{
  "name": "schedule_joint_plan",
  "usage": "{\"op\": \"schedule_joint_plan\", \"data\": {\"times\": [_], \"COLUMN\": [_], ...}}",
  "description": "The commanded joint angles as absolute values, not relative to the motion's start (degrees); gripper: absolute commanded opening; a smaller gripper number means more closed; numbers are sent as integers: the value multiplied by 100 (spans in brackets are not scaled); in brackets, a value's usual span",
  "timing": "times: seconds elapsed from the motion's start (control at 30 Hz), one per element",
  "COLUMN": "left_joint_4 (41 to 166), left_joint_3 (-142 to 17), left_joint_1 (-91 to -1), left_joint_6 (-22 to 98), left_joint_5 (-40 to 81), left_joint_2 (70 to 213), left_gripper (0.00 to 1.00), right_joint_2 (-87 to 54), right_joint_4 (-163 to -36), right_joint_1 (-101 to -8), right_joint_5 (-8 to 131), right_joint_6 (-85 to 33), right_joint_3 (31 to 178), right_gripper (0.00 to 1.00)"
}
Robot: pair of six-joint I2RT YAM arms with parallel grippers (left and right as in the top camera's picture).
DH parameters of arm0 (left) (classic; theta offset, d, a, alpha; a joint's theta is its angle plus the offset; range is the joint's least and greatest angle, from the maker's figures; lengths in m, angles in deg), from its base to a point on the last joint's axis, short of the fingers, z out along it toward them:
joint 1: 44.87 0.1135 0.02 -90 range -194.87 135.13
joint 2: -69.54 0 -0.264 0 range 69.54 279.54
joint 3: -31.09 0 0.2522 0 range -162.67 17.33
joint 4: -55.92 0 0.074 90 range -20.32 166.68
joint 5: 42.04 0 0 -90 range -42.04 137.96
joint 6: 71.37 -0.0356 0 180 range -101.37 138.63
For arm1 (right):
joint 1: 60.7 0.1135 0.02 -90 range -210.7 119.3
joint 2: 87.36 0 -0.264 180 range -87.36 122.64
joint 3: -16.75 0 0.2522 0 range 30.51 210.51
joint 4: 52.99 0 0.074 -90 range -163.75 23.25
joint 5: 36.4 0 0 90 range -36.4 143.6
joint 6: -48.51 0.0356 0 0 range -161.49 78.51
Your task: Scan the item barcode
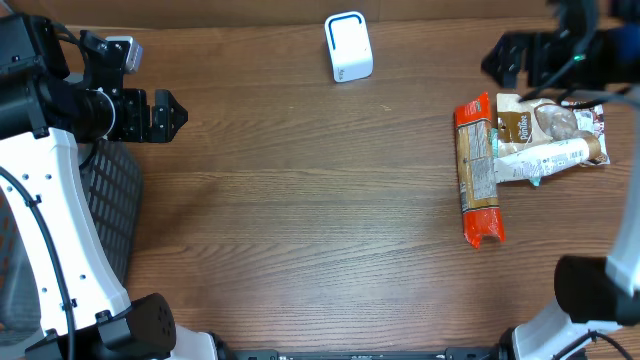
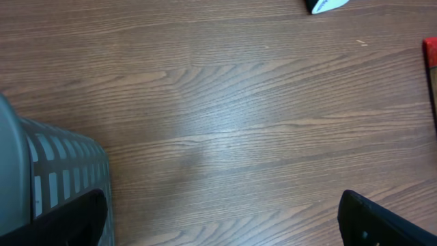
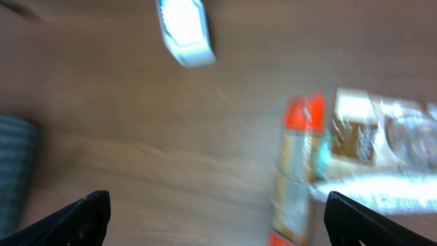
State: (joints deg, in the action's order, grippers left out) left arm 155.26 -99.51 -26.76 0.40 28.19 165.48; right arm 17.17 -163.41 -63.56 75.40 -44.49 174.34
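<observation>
Right claw (image 1: 500, 60): is hanging with its two fingers standing wide apart, gripping nothing, at the far right of the table (image 1: 300, 220).
Left claw (image 1: 172, 115): is hovering over bare wood at the far left, its fingers likewise standing wide apart and empty.
Long packet (image 1: 478, 170): is lying flat, red at both ends, running lengthwise towards the near edge. Its far end is sitting just short of the right claw, slightly to that claw's left, and is not touching it.
Snack bag (image 1: 548, 122): is lying flat just beside the packet's far half, close to the right claw.
White tube (image 1: 545, 158): is resting across the snack bag's near edge, one end reaching the packet.
Scanner (image 1: 348, 47): is standing near the far edge, between the two claws, well apart from the packet.
Mesh basket (image 1: 110, 190): is sitting at the left edge, partly under the left arm.
Right wrist view: is blurring, yet is showing the packet (image 3: 297, 178) ahead, nearer the right-hand finger (image 3: 362, 219).
</observation>
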Motion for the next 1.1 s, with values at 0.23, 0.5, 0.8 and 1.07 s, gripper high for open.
{"op": "schedule_joint_plan", "data": {"times": [0.23, 0.5, 0.8, 1.07], "left_joint_4": [15513, 15513, 15513, 15513], "left_joint_3": [-9977, -9977, -9977, -9977], "left_joint_1": [-2690, -2690, -2690, -2690], "left_joint_6": [-87, -87, -87, -87], "left_joint_5": [2756, 2753, 2756, 2756], "left_joint_2": [16554, 16554, 16554, 16554], "left_gripper": [99, 100, 100, 99], "right_joint_2": [1116, 775, 8, -1909], "right_joint_4": [-16378, -16378, -15631, -13198], "right_joint_1": [-6331, -6334, -6334, -6334], "right_joint_5": [8076, 7214, 6255, 6307], "right_joint_6": [-3682, -3405, -3770, -4659], "right_joint_3": [18138, 18133, 17534, 14192], "right_gripper": [100, 100, 100, 100]}}
